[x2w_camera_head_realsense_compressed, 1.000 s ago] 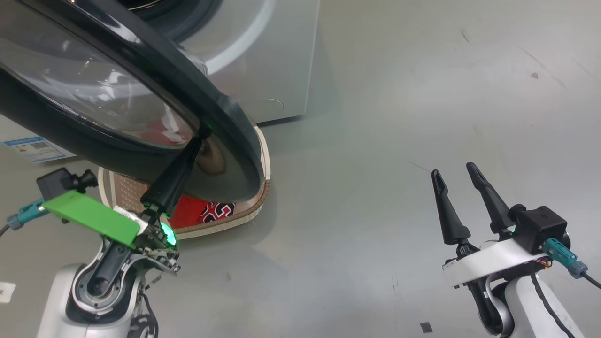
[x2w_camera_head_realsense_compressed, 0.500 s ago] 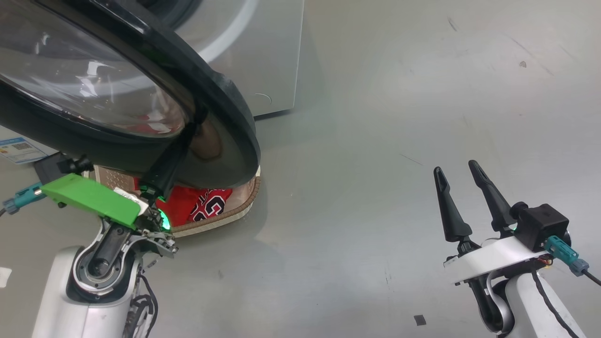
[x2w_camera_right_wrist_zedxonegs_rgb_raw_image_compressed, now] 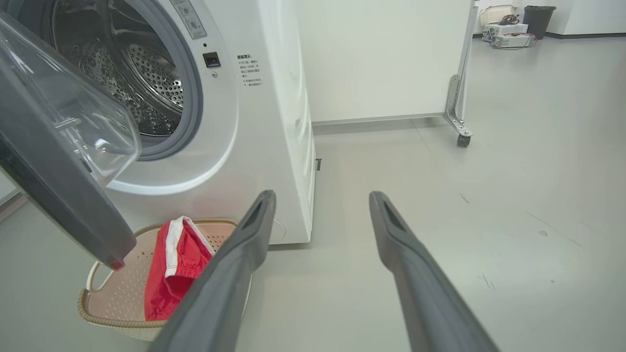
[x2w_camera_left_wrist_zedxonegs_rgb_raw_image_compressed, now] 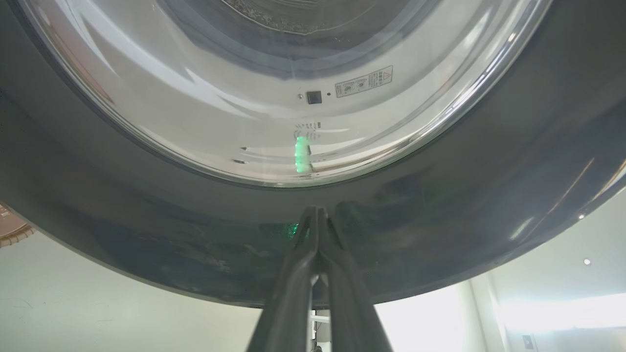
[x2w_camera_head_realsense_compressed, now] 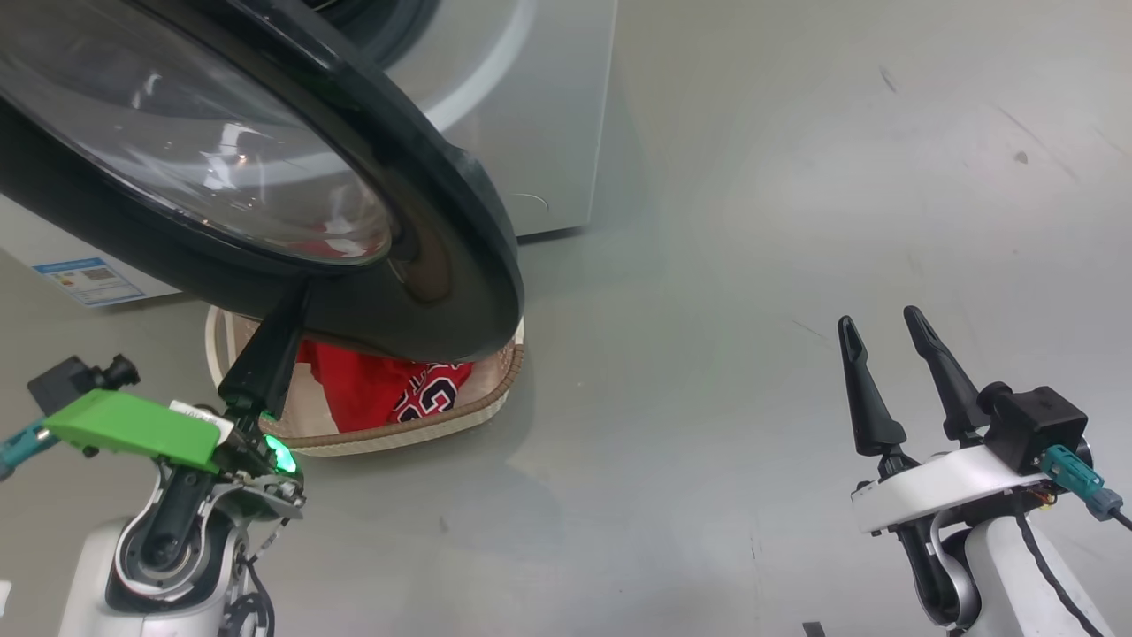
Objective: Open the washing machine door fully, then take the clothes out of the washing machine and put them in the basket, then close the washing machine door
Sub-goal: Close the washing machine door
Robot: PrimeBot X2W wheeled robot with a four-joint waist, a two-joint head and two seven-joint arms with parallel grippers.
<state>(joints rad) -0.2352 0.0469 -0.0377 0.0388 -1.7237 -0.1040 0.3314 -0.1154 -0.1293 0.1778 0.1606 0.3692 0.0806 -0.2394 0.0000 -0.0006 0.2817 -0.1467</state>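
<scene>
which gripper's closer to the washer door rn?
Left. The left gripper, shut, has its tips at the door, apparently touching its black rim. The right gripper, open, hangs over the floor well off to the door's right, clear of it.

Head camera shifted, so the whole view moved. The left gripper (x2w_camera_head_realsense_compressed: 296,301) tip has slid from beside the glass to the near edge of the washing machine door (x2w_camera_head_realsense_compressed: 442,248) rim, further left. More of the red clothes (x2w_camera_head_realsense_compressed: 371,389) in the basket (x2w_camera_head_realsense_compressed: 495,394) now shows under the door.
</scene>
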